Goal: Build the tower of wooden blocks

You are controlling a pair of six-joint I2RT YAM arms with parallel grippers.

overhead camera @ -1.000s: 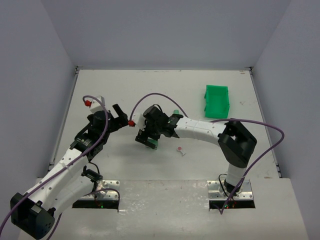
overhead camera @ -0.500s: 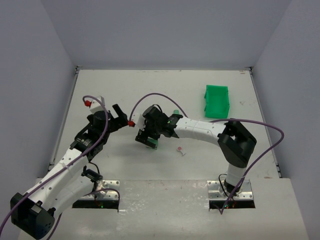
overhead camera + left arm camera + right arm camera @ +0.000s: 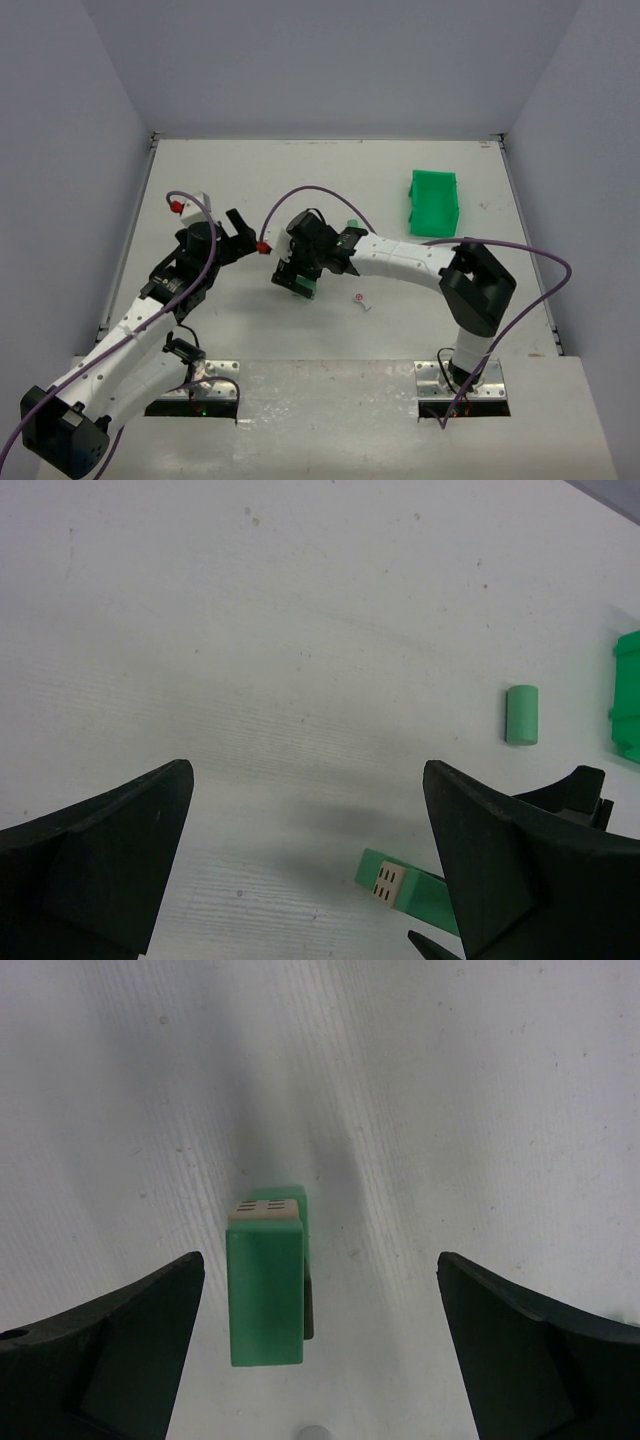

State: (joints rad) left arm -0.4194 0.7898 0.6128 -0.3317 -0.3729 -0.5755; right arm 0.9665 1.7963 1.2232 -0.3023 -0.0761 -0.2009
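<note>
Green block (image 3: 265,1290) lies flat on the bench (image 3: 450,1080) between the right jaws, spread wide, not touching it; left jaws also released, holding nothing.

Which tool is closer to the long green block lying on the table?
Right. The right tool hangs open directly over the green block, a finger on each side; the left tool, also open, sits off to one side, not touching it.
</note>
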